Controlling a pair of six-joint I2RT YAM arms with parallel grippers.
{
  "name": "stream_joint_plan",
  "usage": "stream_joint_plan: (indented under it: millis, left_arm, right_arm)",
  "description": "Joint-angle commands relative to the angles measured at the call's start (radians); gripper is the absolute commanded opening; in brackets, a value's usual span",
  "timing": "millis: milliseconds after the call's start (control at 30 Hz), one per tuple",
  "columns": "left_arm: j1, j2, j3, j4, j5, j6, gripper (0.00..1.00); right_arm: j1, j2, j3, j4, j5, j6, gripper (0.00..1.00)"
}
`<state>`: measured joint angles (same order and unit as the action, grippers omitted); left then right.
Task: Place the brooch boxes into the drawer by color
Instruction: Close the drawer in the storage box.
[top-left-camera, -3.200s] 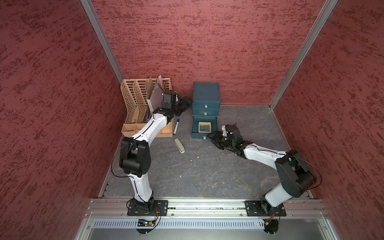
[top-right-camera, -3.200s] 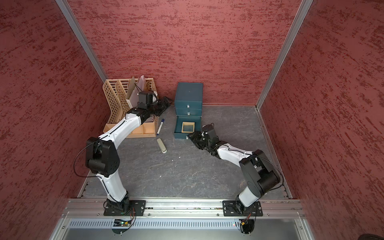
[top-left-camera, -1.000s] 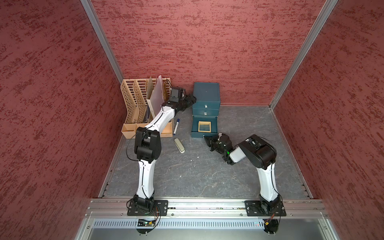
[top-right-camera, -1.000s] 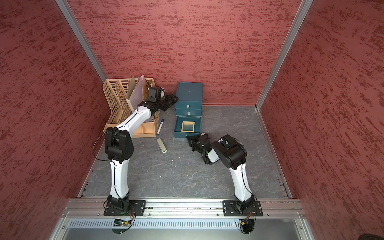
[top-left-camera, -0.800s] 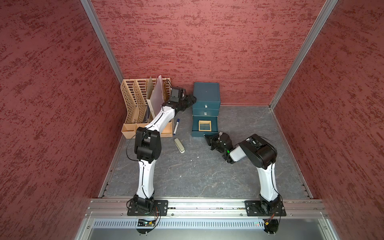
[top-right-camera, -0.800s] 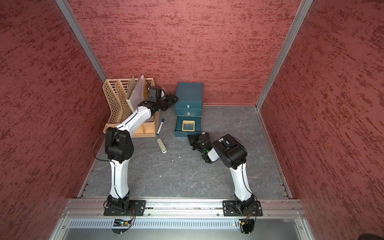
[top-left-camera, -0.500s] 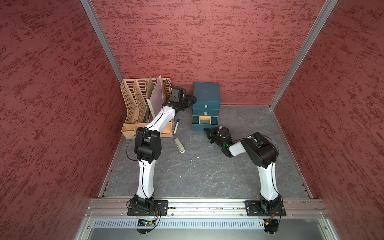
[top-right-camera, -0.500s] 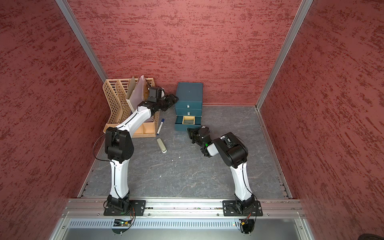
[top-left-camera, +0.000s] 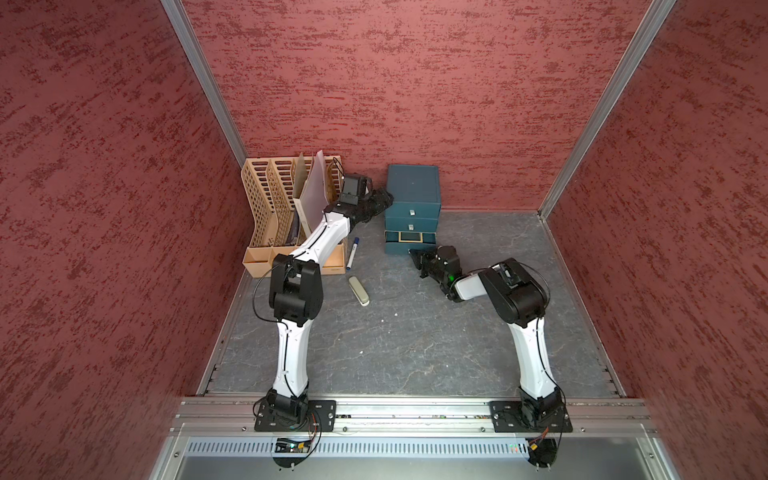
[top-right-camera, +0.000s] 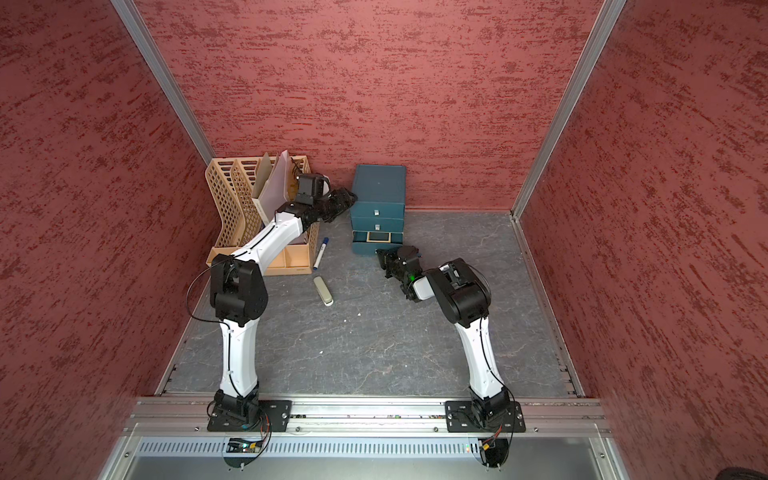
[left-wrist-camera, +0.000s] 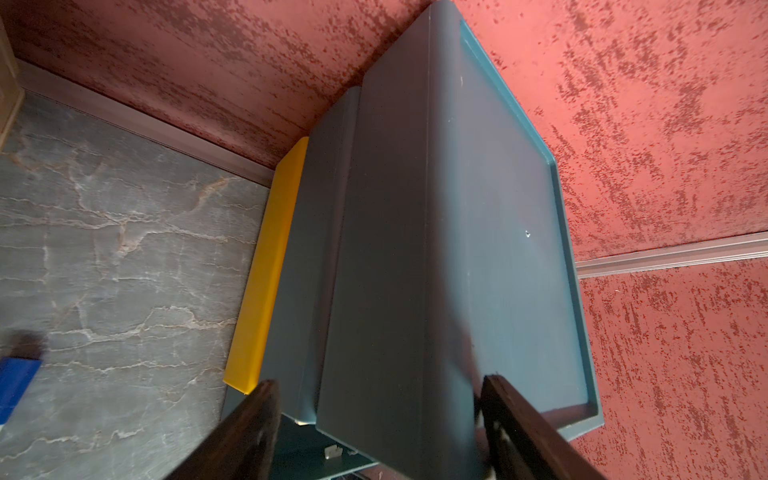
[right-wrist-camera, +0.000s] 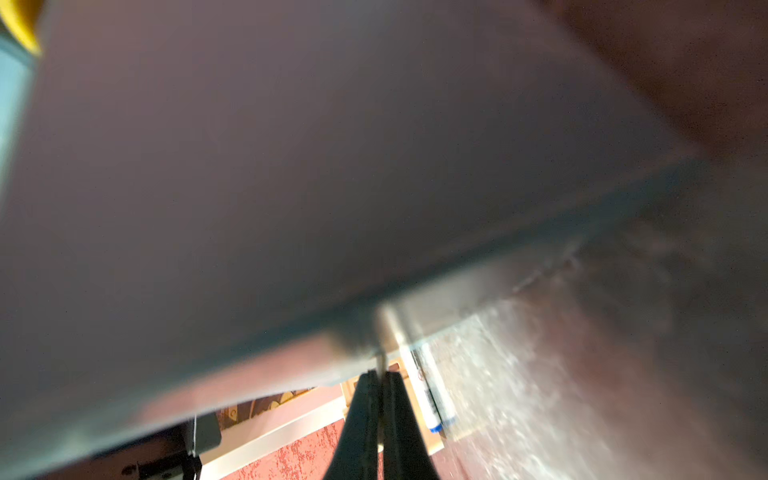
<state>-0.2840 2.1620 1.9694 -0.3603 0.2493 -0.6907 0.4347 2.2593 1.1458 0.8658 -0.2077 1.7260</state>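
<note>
A: From the near rail, how do the arms stand?

B: Both rise from bases on that rail. The left arm (top-left-camera: 291, 357) bends at a high elbow and stretches its forearm far across the front of the file rack (top-left-camera: 270, 208). The right arm (top-left-camera: 532, 357) folds and drops its forearm low over the desk (top-left-camera: 415, 340). Beyond the left elbow lies a grey-green block (top-left-camera: 358, 291), then a blue-capped marker (top-left-camera: 352, 251) beside the rack.

A: And the end effectors?

B: The right end effector (right-wrist-camera: 377, 376) is pinched fully closed, tips at the front of the bottom drawer (top-left-camera: 399, 248), which stands partly out. The blurred wrist view cannot settle whether the silver glint there is gripped. The left end effector (left-wrist-camera: 378, 382) has its fingers (left-wrist-camera: 249, 432) spread, straddling the rack-side upper corner of the teal chest (top-left-camera: 413, 183) against the back wall.

A: What does each view add?

B: In both top views a tan-rimmed brooch box (top-left-camera: 410, 237) lies in that drawer. The left wrist view adds a yellow strip (left-wrist-camera: 270, 266) where chest meets desk.
</note>
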Motion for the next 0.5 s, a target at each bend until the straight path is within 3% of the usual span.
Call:
stream_joint_plan:
  millis: [0,467]
  left_arm:
    - [-0.012,0.009,0.004,-0.083,-0.013,0.020,0.79]
    - [-0.018,0.003,0.009,-0.086,-0.013,0.016,0.79]
  right_arm:
    - [-0.031,0.029,0.043,-0.023,0.019,0.014,0.00]
    - [-0.056,0.118,0.174,-0.084,0.032,0.042,0.00]
